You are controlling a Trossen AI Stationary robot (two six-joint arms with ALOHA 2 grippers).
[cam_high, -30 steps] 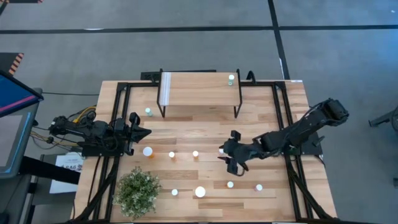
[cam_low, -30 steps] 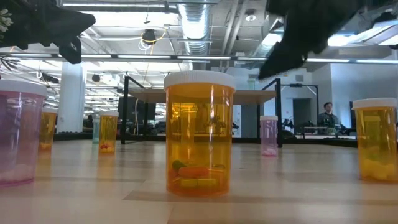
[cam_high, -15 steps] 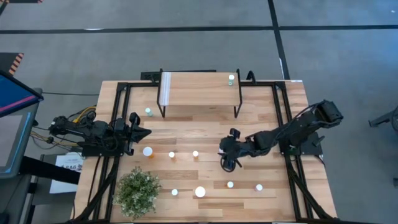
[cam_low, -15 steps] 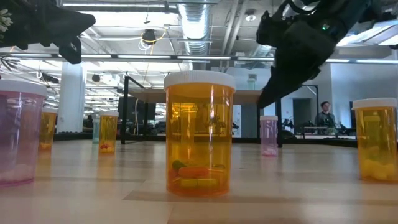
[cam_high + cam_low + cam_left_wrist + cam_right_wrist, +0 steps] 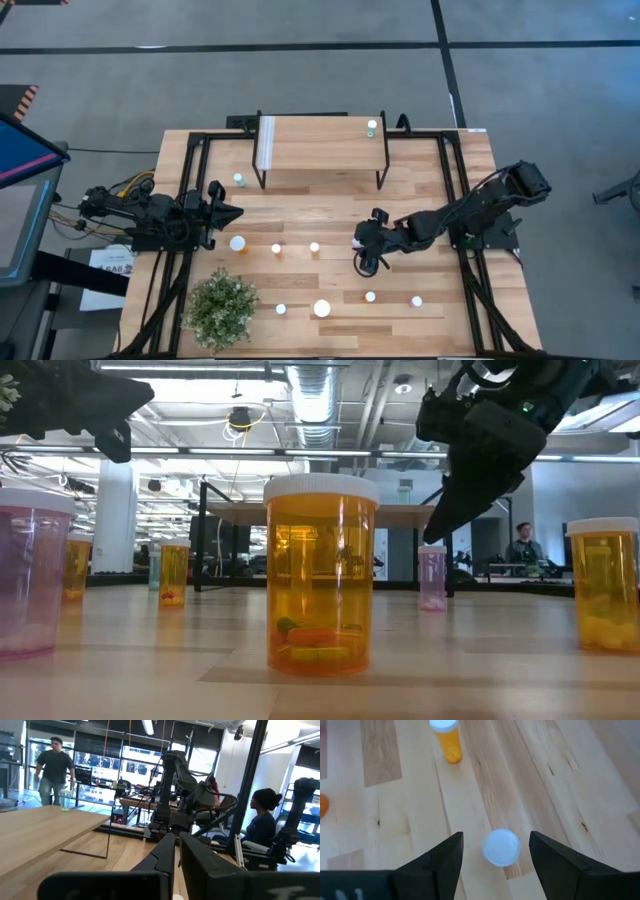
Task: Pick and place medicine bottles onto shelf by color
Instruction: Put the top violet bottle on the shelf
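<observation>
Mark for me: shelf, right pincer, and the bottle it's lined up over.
shelf (image 5: 320, 145): high view, bare middle of the plank top.
right pincer (image 5: 495, 857): right wrist view, open gap midway between fingertips.
bottle (image 5: 501, 847): right wrist view, centre of its white cap.

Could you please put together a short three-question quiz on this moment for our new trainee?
1. True or false: the right gripper has its fingers spread on either side of a white-capped bottle, not closed on it.
2. Which bottle stands on the shelf? A) a large orange one; B) a small green one; C) a pink one.
3. Fill in: the left gripper waits at the table's ____ side, near the plant.

Key
1. True: in the right wrist view the cap sits in the gap between the open fingers.
2. B: the small green bottle stands at the shelf's right end, opposite the white strip.
3. Left.
</observation>
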